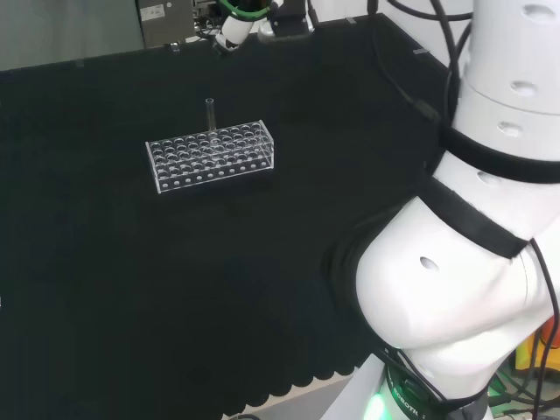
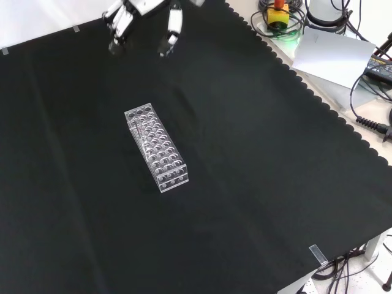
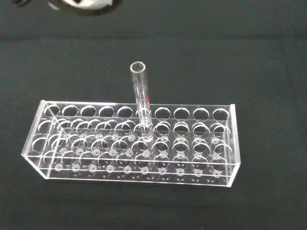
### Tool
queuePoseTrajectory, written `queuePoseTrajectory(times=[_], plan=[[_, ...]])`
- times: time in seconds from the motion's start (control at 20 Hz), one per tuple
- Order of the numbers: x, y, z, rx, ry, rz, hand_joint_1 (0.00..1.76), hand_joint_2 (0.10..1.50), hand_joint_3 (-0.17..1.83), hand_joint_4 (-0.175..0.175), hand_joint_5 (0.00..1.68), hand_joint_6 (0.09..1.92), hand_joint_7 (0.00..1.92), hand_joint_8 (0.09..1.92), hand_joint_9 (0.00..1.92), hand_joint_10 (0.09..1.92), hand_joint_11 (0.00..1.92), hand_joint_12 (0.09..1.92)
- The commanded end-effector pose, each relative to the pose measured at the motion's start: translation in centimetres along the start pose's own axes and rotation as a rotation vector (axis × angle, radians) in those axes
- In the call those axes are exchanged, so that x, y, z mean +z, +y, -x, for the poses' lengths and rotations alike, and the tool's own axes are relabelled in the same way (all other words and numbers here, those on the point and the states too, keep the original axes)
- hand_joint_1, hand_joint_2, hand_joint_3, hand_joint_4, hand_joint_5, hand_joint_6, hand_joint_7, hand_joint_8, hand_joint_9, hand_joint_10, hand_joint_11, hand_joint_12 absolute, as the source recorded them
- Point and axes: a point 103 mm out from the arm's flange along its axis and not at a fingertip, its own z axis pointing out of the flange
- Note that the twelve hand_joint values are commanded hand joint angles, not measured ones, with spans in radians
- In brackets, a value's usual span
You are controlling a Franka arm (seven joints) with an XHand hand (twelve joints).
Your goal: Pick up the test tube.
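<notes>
A clear test tube point(image 3: 140, 96) stands upright in a hole of a clear plastic rack point(image 3: 129, 158); it is the only tube in the rack. In the head view the tube point(image 1: 210, 112) rises from the rack's point(image 1: 210, 159) far row. The rack point(image 2: 156, 149) lies lengthwise in the middle of the cloth in the front view. At the top of that view the hand point(image 2: 125, 15) hangs above the cloth, well apart from the rack. Its fingers point(image 2: 172, 27) are spread and relaxed and hold nothing. Part of the hand point(image 1: 230, 33) shows beyond the rack in the head view.
The arm's white links point(image 1: 464, 262) stand at the right of the head view. Off the cloth's scalloped edge point(image 2: 318, 92) lie a grey sheet point(image 2: 334, 52), a yellow button box point(image 2: 278, 13) and cables point(image 2: 370, 113). Bare black cloth surrounds the rack.
</notes>
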Motion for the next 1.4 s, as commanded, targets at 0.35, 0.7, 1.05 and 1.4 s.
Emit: queuePoseTrajectory(times=[0.35,0.7,1.05,1.4], plan=[[5.4,5.7,-1.3,-0.027,-0.076,-0.112,0.76,0.72,0.52,-0.139,0.47,0.11,0.64,0.9,0.55,0.86,0.1,1.56],[8.2,7.4,-2.0,-0.047,-0.113,-0.169,0.78,0.72,0.52,-0.145,0.49,0.14,0.72,0.89,0.61,0.83,0.11,1.55],[10.6,8.8,-2.7,-0.049,-0.161,-0.227,0.79,0.72,0.52,-0.148,0.51,0.16,0.76,0.9,0.63,0.83,0.11,1.55],[11.3,10.2,-3.0,-0.046,-0.175,-0.22,0.8,0.72,0.53,-0.151,0.48,0.3,0.85,0.86,0.71,0.76,0.12,1.54]])
